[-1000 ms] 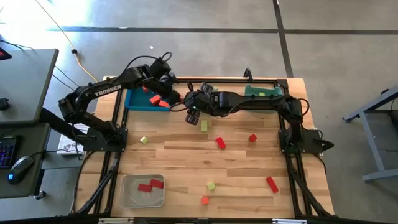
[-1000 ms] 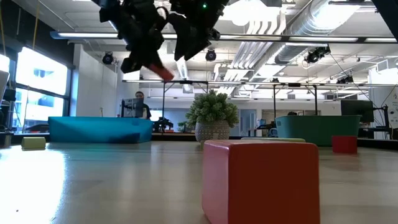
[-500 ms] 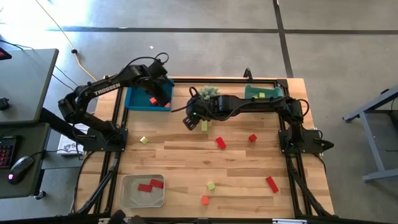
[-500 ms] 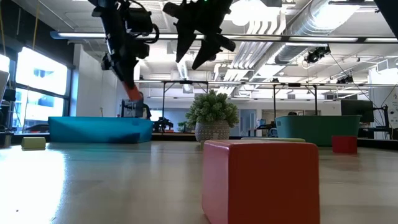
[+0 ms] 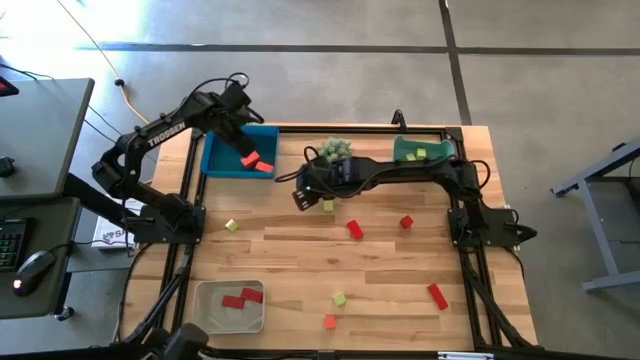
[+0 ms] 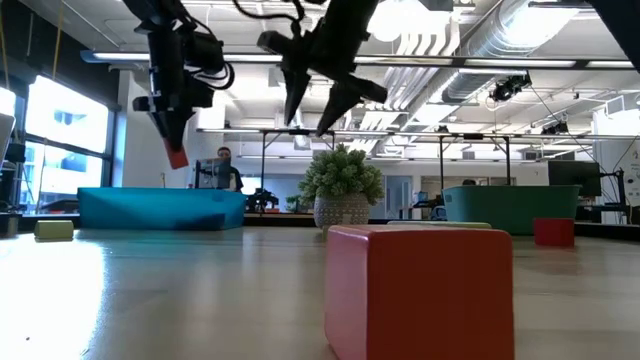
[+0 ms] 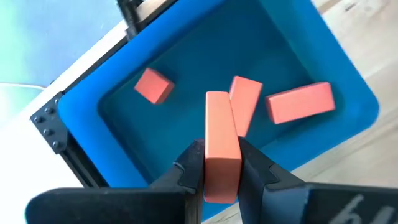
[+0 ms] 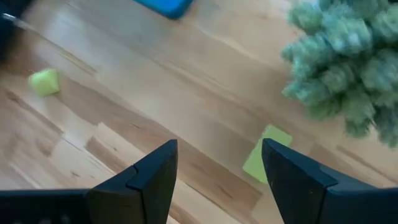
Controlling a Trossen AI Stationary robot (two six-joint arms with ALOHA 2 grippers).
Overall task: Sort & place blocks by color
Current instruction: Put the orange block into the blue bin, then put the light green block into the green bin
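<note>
My left gripper [image 5: 238,118] is above the blue bin [image 5: 215,160] at the table's far left. It is shut on an orange-red bar [image 7: 221,146], which hangs below it in the low view [image 6: 177,156]. Three orange-red blocks [image 7: 298,102] lie in the bin. My right gripper [image 5: 305,190] is open and empty. It hangs above the table next to a loose yellow-green block [image 8: 266,152] that lies flat on the wood. That block also shows in the high view [image 5: 328,205]. My left gripper pinches the orange-red bar between its two fingers, on the two long side faces near the bar's upper end [image 7: 221,180]. The fingers point down and lie along the bar. The bar hangs upright below the fingertips, clear of the bin.
A spiky green plant [image 5: 335,150] stands at the far middle, close to my right gripper. A green bin [image 5: 420,150] is far right and a grey tray [image 5: 205,305] with red blocks is near left. Red, orange and yellow-green blocks lie scattered, one red [image 6: 420,290] close to the low camera.
My left gripper has carried the orange-red bar away from my right gripper toward the table's far left, to above the blue bin. The bar has turned from slanted to hanging straight down. My right gripper has shifted a little toward the near edge, beside the yellow-green block.
</note>
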